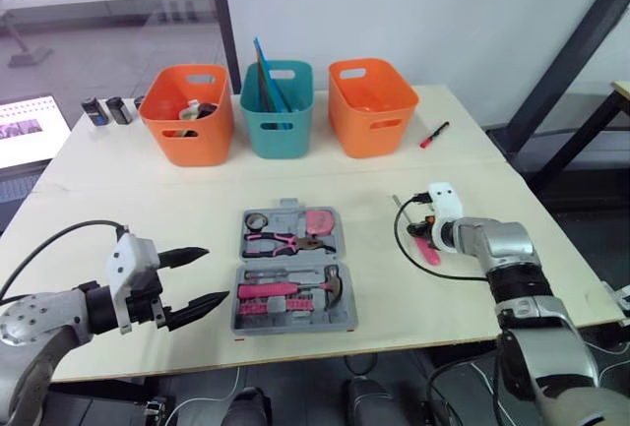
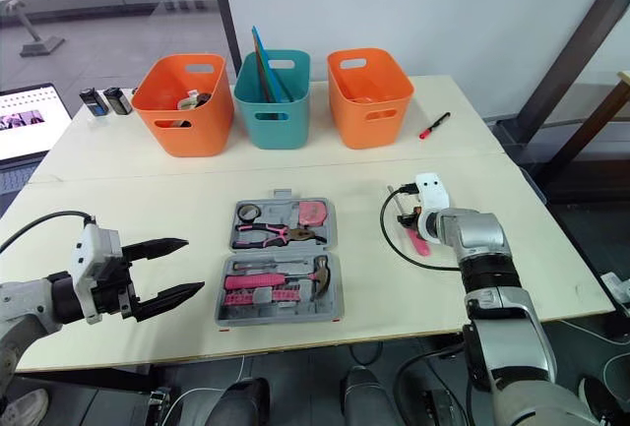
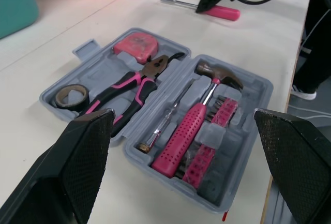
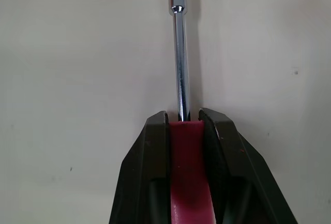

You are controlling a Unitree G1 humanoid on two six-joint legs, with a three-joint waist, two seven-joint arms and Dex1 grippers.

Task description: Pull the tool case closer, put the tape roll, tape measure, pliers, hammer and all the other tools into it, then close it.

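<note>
The tool case [image 1: 293, 271] lies open and flat in the lower middle of the left eye view, on the pale worktop [image 1: 118, 190]. In its upper half sit the tape roll [image 1: 258, 220] at the left, the pliers [image 1: 285, 242] with pink and black handles across the middle, and the pink tape measure [image 1: 319, 220] at the right. In its lower half the hammer [image 1: 300, 290] lies lengthwise with its pink handle to the left and its head to the right, with a pink rack of bits [image 1: 281, 304] just below it.

The left gripper [image 1: 212, 275] hangs at the lower left of the frame, just beside the case's left edge and apart from it. Its two black fingers [image 3: 88, 151] are spread wide and hold nothing.

To the right of centre, well clear of the case, a pink-handled screwdriver [image 1: 429, 249] lies on the worktop. The right gripper [image 4: 183, 118] is down on it, its fingers [image 4: 150, 157] pinching the pink handle from both sides, while the bare steel shaft runs out ahead of the fingertips along the worktop.

Across the upper part of the frame stand an orange bin [image 1: 189, 111], a teal bin [image 1: 279, 106] and a second orange bin [image 1: 372, 106] in a row. A red marker [image 1: 434, 135] lies to their right, and a laptop [image 1: 25, 131] sits at the far left edge.
</note>
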